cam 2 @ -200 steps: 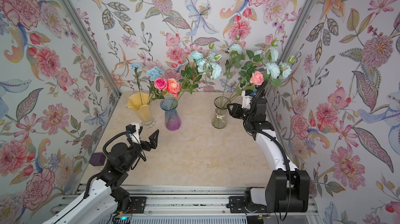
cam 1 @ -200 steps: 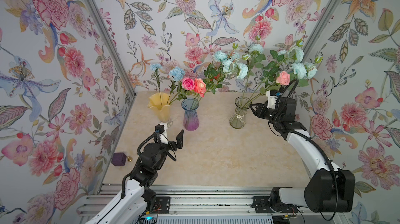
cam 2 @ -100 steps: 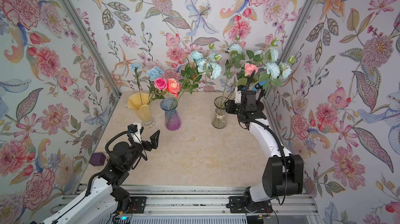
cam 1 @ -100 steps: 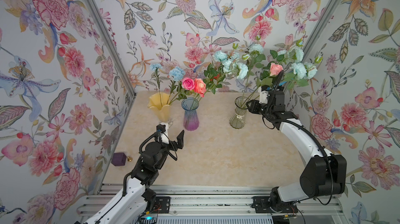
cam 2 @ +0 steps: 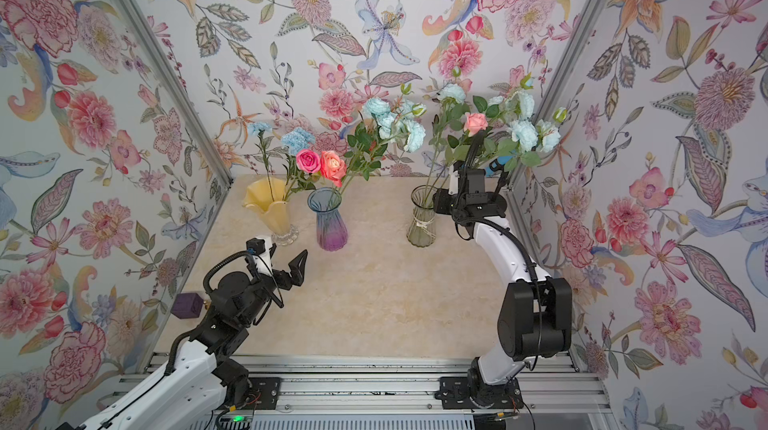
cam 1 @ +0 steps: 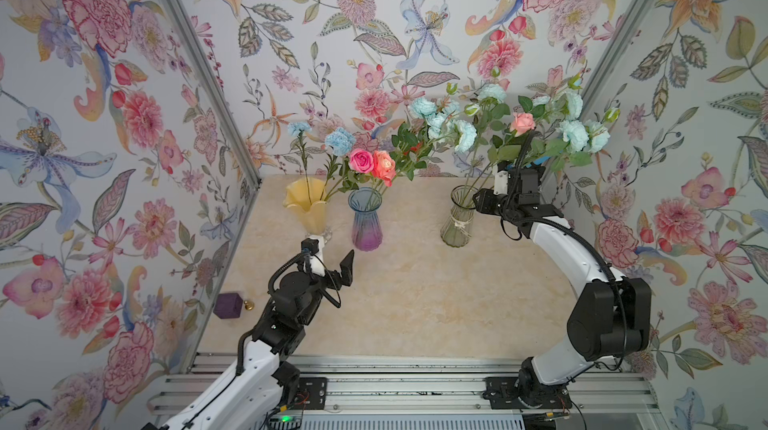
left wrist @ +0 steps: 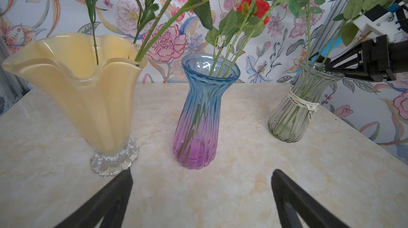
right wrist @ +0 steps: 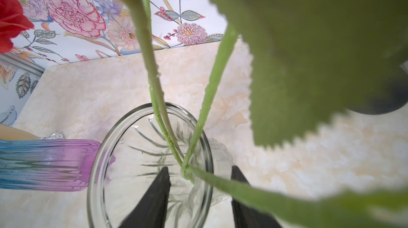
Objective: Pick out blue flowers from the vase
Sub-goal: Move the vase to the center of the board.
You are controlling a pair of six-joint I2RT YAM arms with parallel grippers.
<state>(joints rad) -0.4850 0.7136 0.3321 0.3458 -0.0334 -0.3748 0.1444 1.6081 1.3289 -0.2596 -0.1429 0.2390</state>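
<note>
1. The clear ribbed vase stands on the marble tabletop. In the right wrist view, three green stems rise out of its mouth.
2. Some of the blue flowers, the pale aqua blooms, hang above the clear ribbed vase on the right arm's side, next to a pink rose.
3. More aqua blooms sit above the clear ribbed vase on its other side. It is unclear which vase holds that spray.
4. The sky-blue carnations are well apart from the clear ribbed vase. They stand in the yellow fluted vase, beyond the blue-purple vase.
5. The right gripper is at the clear ribbed vase's mouth with its jaws apart. One finger is over the opening and the other is outside the rim. A leaning stem crosses the gap, and whether either finger touches it cannot be told.
6. The left gripper is well apart from the clear ribbed vase, about level with the vase tops, before the blue-purple vase. Its jaws are spread wide over bare tabletop.
</note>
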